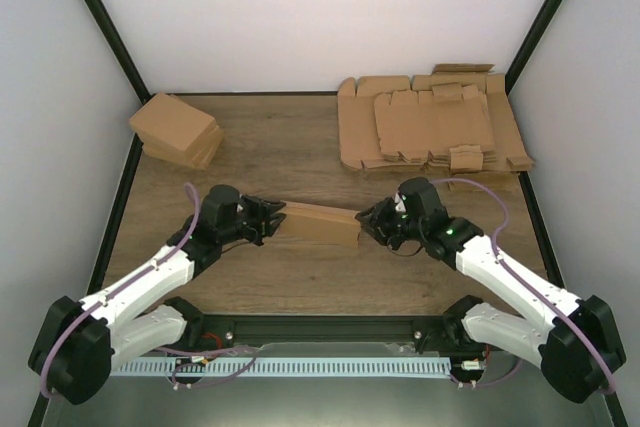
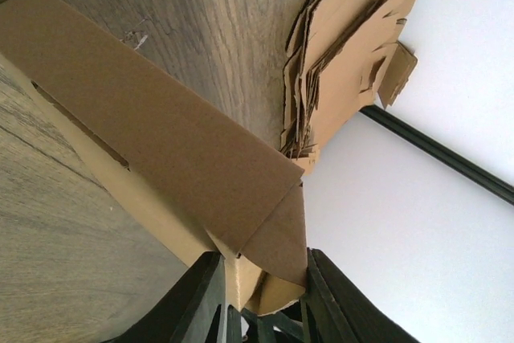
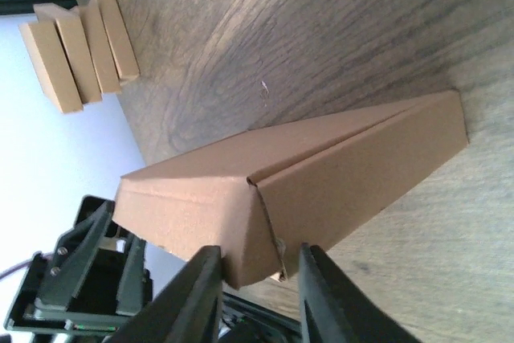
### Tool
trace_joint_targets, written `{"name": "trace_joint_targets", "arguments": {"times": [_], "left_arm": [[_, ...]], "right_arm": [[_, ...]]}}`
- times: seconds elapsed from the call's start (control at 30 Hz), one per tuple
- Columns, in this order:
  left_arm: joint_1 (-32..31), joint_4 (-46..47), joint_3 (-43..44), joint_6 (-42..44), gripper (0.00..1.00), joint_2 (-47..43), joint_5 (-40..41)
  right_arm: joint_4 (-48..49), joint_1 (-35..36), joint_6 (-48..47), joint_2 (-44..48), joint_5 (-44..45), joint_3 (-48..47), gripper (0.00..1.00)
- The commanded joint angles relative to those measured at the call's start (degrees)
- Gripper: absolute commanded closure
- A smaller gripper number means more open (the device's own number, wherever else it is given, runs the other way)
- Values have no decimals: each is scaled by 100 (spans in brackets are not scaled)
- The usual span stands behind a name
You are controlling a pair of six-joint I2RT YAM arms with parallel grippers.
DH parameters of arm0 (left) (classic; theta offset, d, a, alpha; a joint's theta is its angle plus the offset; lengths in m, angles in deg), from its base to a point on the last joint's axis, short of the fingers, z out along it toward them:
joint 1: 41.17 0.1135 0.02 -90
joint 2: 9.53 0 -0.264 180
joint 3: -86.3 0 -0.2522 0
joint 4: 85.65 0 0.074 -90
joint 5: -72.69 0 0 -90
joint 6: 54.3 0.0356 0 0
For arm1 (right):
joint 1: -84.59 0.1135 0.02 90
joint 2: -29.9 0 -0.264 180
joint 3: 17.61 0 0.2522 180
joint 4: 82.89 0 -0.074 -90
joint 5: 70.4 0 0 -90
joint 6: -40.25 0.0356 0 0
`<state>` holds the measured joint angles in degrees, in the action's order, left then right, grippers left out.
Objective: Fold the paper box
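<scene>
A brown wood-grain desk (image 1: 300, 152) stands enclosed by plain white walls (image 1: 320, 7) at the back and both sides, with thin black corner posts (image 1: 103, 17) between the panels. The light is soft and even.

Matt cardboard paper box (image 1: 321, 223), wood-grain table (image 1: 285, 147)

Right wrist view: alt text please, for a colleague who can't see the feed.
The paper box, folded into a long brown shape, stretches across the wooden table with its near end between the two black fingers of the right gripper. A row of compact brown cartons stands at the upper left.
</scene>
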<state>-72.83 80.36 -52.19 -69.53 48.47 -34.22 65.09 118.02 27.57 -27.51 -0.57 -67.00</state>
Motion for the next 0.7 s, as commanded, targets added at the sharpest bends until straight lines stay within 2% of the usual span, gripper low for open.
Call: {"name": "trace_joint_targets", "arguments": {"times": [0.0, 0.13, 0.5, 0.67], "left_arm": [[-35, -592, -74, -5, 73, 196, 29], [-38, -609, -85, -15, 76, 211, 31], [-46, -727, -214, -11, 87, 225, 38], [-52, -794, -323, -71, 91, 186, 64]], "right_arm": [[20, -74, 22, -164, -58, 142, 77], [73, -126, -5, -306, -124, 250, 83], [35, -126, -109, -341, -136, 561, 84], [-53, -126, -267, -371, -99, 572, 89]]}}
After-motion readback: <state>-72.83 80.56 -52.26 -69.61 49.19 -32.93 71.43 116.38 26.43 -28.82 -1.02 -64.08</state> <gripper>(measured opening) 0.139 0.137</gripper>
